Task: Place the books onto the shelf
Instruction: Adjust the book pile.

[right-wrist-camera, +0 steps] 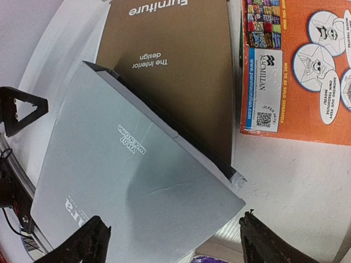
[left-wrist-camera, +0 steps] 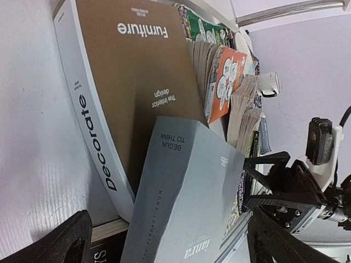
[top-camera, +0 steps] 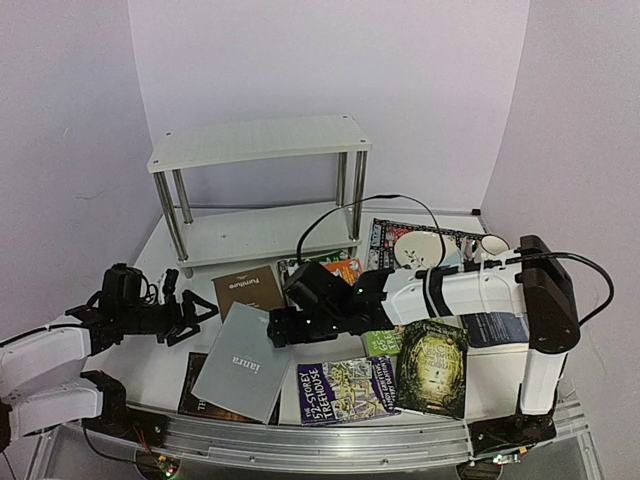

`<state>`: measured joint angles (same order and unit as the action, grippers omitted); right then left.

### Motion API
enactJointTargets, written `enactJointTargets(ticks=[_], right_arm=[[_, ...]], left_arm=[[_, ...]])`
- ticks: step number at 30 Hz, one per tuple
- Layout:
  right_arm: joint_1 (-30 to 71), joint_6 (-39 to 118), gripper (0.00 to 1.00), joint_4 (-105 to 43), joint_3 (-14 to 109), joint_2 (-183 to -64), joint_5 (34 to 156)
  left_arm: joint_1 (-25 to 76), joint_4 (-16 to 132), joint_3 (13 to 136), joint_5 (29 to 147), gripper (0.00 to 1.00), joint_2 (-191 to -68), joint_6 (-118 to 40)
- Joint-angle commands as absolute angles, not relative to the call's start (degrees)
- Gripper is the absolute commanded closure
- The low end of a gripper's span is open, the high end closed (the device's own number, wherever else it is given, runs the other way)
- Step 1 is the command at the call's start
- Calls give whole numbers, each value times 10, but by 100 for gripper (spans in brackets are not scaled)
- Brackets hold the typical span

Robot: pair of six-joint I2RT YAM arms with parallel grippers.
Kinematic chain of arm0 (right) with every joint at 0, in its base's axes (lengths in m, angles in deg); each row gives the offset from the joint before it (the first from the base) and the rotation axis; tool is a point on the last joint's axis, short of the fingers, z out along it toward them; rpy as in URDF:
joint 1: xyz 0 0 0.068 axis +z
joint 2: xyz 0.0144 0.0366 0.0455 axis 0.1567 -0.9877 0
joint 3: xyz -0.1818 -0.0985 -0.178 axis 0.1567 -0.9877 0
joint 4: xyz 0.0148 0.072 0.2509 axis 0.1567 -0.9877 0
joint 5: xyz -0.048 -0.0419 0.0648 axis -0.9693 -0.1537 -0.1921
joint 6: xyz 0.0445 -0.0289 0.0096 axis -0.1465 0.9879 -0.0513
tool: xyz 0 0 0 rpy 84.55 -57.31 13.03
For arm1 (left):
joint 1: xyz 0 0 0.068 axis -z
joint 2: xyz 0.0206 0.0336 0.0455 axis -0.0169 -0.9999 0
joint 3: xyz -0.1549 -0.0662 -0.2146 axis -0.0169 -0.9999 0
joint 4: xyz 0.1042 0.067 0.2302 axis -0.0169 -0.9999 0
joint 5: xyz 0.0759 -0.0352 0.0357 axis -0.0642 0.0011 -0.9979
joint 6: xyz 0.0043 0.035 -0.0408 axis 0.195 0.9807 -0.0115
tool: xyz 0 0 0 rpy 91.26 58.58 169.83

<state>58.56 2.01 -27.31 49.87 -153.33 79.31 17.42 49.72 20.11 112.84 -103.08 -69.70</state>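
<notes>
Books lie spread on the table before the white shelf in your top view. The grey book sits between the 2 arms, with the left gripper just left of it and the right gripper at its far right corner. Your left wrist view shows those jaws wide apart, holding nothing, facing the grey book overlapping the brown book. Your right wrist view shows fingers spread wide over the grey cover, gripping nothing.
</notes>
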Motion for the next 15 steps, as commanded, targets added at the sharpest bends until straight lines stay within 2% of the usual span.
enactJointTargets(ticks=[1, 4, 12, 15], right_arm=[[588, 13, 21, -275, 504, -1542, 812], [588, 9, 25, -275, 513, -1555, 817], [588, -20, 28, -276, 480, -1551, 804], [588, -20, 33, -276, 487, -1562, 812]], left_arm=[[176, 497, 198, 1161, 0, -1060, -699], [176, 497, 198, 1173, 0, -1064, -696], [176, 496, 181, 1215, 0, -1053, -702], [176, 496, 175, 1227, 3, -1066, -699]])
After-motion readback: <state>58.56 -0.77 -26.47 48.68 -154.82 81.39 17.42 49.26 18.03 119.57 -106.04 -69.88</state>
